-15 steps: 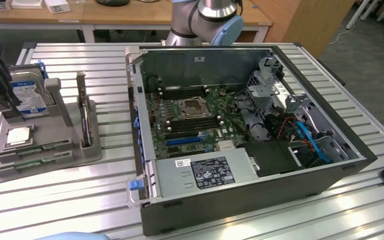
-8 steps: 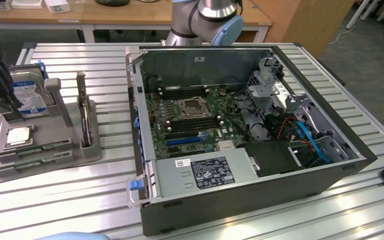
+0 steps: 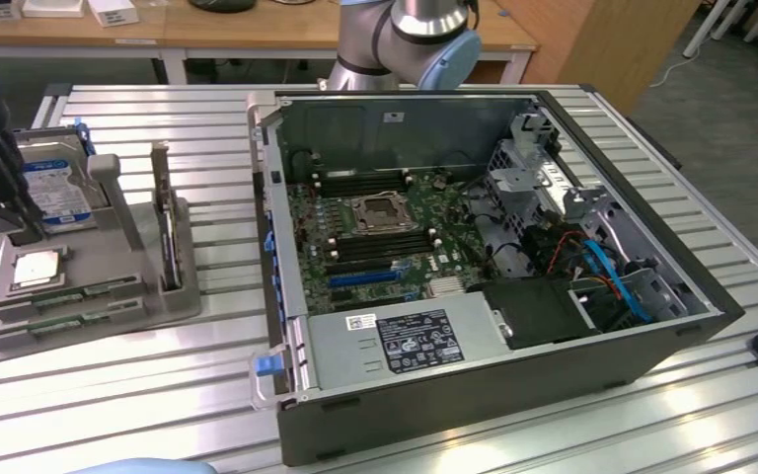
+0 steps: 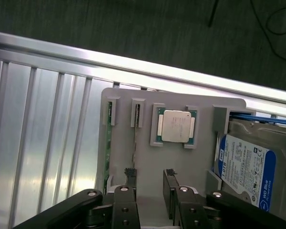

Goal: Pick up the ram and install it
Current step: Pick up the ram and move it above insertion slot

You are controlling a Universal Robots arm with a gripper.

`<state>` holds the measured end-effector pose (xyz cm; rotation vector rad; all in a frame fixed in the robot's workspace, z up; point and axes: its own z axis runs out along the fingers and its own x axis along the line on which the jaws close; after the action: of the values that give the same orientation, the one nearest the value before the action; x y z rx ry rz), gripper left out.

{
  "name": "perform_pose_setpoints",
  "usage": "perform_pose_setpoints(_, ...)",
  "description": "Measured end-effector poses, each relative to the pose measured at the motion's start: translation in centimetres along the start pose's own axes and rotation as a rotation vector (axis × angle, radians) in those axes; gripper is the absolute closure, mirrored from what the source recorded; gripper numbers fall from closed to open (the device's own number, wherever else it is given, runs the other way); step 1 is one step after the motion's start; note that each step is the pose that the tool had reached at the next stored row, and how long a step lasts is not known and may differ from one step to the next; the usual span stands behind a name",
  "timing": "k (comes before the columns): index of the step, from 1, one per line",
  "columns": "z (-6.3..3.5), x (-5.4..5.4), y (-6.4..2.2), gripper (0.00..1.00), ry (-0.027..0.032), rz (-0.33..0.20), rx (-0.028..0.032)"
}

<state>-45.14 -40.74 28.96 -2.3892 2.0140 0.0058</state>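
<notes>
Two ram sticks, thin green boards, stand on edge in slots of a grey holder [image 4: 148, 157]: one ram stick [image 4: 135, 136] nearer my fingers, the other [image 4: 107, 152] at the holder's outer side. In the exterior view they lie at the holder's front, one [image 3: 87, 293] behind the other [image 3: 74, 322]. My gripper [image 4: 150, 172] hovers above the holder, open, nothing between its black fingertips [image 4: 130, 172]. It sits higher than the nearer stick, not touching it. The exterior view shows the gripper [image 3: 8, 207] as a dark shape over the holder's far-left side.
On the same holder sit a square silver CPU [image 4: 176, 126] and a blue-and-white-labelled hard drive [image 4: 250, 167]. An open computer case [image 3: 485, 395] fills the table's middle, its motherboard [image 3: 379, 232] with dark memory slots exposed. The arm's base [image 3: 406, 39] rises behind the case.
</notes>
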Motion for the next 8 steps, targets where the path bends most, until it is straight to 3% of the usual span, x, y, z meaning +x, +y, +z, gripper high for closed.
perform_pose_setpoints(8, 0.42, 1.07, 0.19, 0.64, 0.0026, 0.000, 0.0001)
